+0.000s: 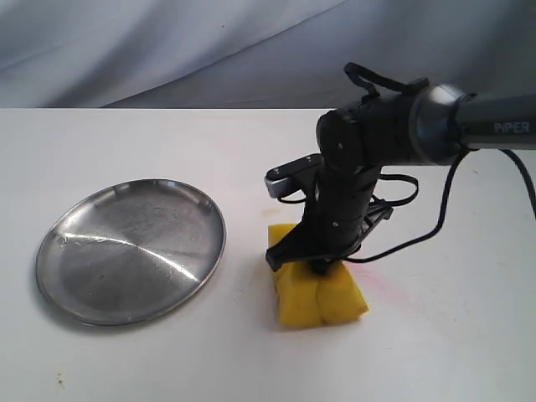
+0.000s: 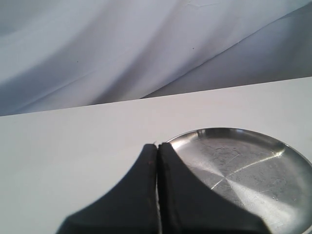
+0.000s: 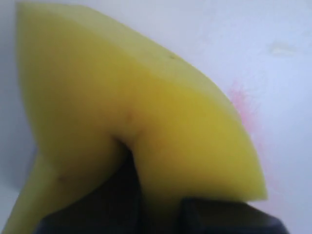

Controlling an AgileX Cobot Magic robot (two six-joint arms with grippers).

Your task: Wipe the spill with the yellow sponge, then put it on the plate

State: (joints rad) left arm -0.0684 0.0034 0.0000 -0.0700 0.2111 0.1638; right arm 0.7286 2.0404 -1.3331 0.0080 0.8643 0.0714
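The yellow sponge (image 1: 335, 303), resting on the table (image 1: 167, 368) near the plate (image 1: 126, 251), is pinched deeply at its middle by the right gripper (image 1: 322, 268), so the foam is judged soft, light and best held centrally.

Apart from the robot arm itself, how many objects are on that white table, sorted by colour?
Yellow: 1, the sponge
Silver: 1, the plate
Total: 2
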